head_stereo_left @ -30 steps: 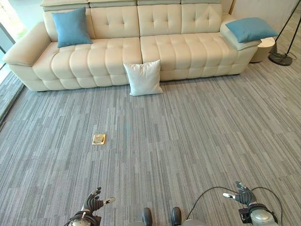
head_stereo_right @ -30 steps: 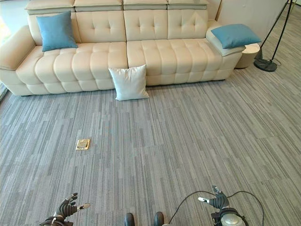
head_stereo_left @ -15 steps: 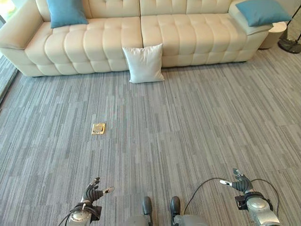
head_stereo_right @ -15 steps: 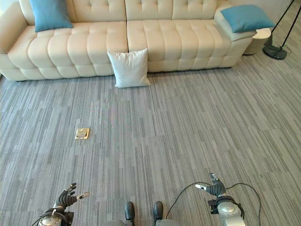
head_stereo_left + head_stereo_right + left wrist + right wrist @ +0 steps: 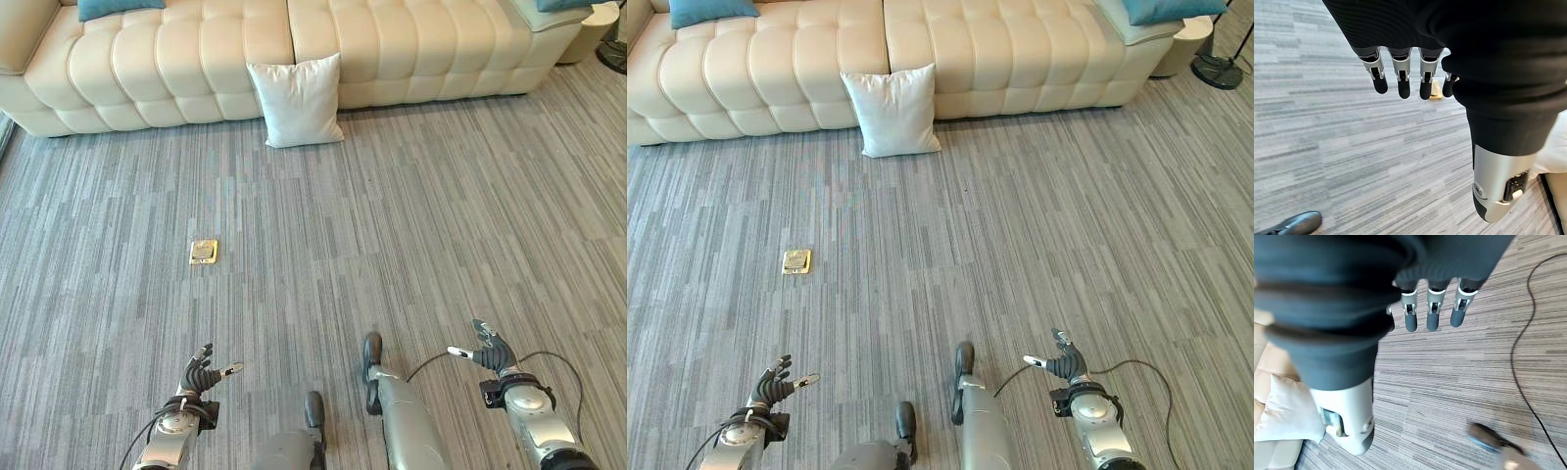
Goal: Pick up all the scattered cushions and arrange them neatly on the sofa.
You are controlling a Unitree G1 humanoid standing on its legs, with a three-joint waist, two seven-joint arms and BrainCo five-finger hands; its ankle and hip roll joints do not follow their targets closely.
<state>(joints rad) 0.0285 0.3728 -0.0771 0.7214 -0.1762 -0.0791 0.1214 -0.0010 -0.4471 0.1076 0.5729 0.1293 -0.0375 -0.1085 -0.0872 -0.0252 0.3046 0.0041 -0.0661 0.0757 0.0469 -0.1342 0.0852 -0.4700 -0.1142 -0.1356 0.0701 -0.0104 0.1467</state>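
A white cushion stands on the grey carpet, leaning against the front of the cream sofa. One blue cushion rests on the sofa's left seat, another blue cushion on its right armrest. Low at the left of the eye views my left hand hangs open and holds nothing. My right hand hangs low at the right, open and holding nothing too. Both hands are far from the cushions. The white cushion also appears past my right hand in its wrist view.
A small brass floor plate is set in the carpet, left of centre. A floor lamp base and a round side table stand beside the sofa's right end.
The camera has moved toward the sofa and tipped down, so the sofa and cushions sit higher in view. Both hands stay low and open.
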